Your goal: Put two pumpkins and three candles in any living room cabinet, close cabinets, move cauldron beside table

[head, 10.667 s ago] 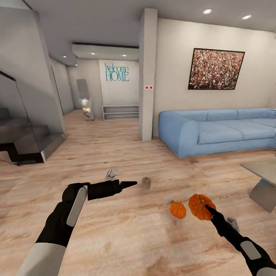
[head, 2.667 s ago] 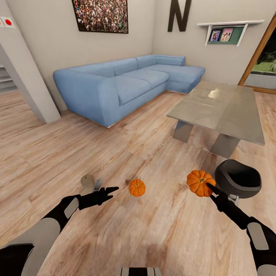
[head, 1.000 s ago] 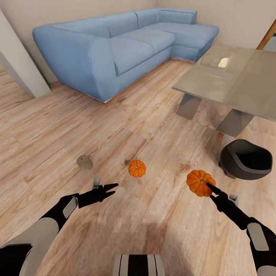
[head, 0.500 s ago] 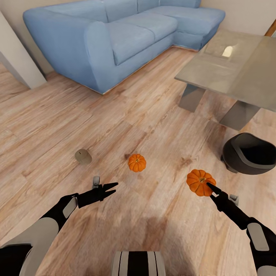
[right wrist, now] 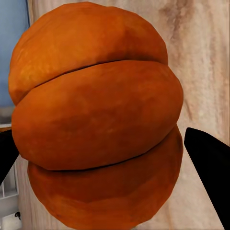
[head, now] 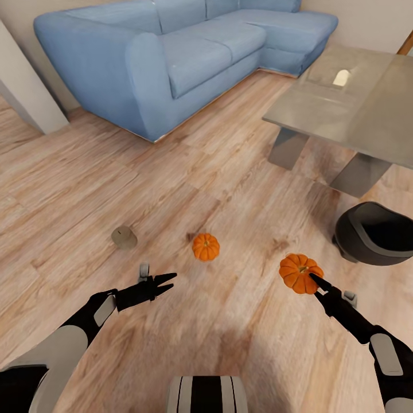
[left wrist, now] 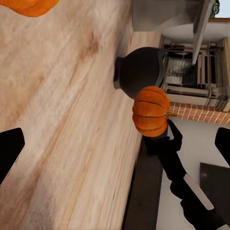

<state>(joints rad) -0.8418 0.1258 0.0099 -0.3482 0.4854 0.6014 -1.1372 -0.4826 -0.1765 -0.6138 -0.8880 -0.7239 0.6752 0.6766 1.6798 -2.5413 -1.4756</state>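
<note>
Held pumpkin (head: 298, 273): lower right, gripped in right gripper (head: 314, 280) jaws. Floor pumpkin (head: 205, 246) and candle (head: 124, 237): mid-frame, slightly nearer than half a second ago as view advances. Left gripper (head: 166, 281): jaws open, empty. Second pickup pending.

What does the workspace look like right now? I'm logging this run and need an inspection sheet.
Surface: light wooden plank floor, bare between items.
Job's things: larger ribbed orange pumpkin held off the floor; smaller orange pumpkin on the floor; one stubby tan candle on the floor; dark grey round cauldron standing beside the grey slab-top table.
Clutter: nothing seen.
Grippers: right gripper shut on the larger pumpkin; left gripper open, its fingers empty, short of the smaller pumpkin.
Cables: nothing seen.
Surroundings: blue corner sofa.
</note>
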